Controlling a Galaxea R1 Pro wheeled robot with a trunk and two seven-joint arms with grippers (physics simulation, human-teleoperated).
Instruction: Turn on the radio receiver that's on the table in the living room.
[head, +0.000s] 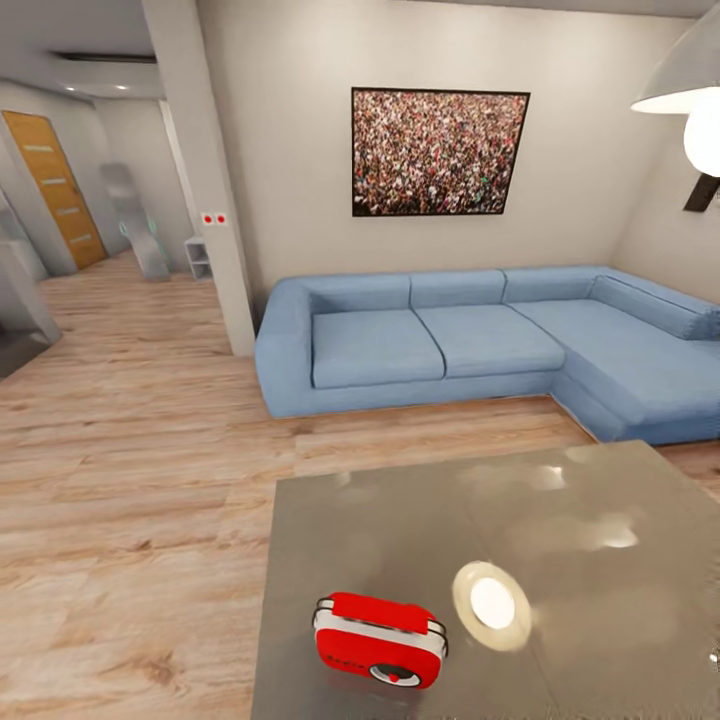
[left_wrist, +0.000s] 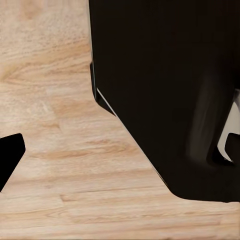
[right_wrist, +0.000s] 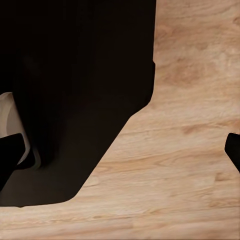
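The red radio receiver (head: 380, 640) stands on the grey glossy table (head: 420, 520), near the table's front left, with its round dial facing me. Nothing touches it. In the left wrist view my left gripper (left_wrist: 122, 154) is open, its dark fingertips (left_wrist: 10, 160) far apart over the wood plank floor (left_wrist: 60, 125) beside a large black body (left_wrist: 165, 90). In the right wrist view my right gripper (right_wrist: 122, 154) is open in the same way, with one fingertip (right_wrist: 10, 157) at the frame's edge and the black body (right_wrist: 75, 90) beside it.
A big blue L-shaped sofa (head: 480, 340) runs behind the table, below a framed crowd photo (head: 440, 152). A white pillar (head: 205, 180) stands left of the sofa, with a hallway and a wooden door (head: 55, 185) beyond. A lamp (head: 690, 100) hangs upper right.
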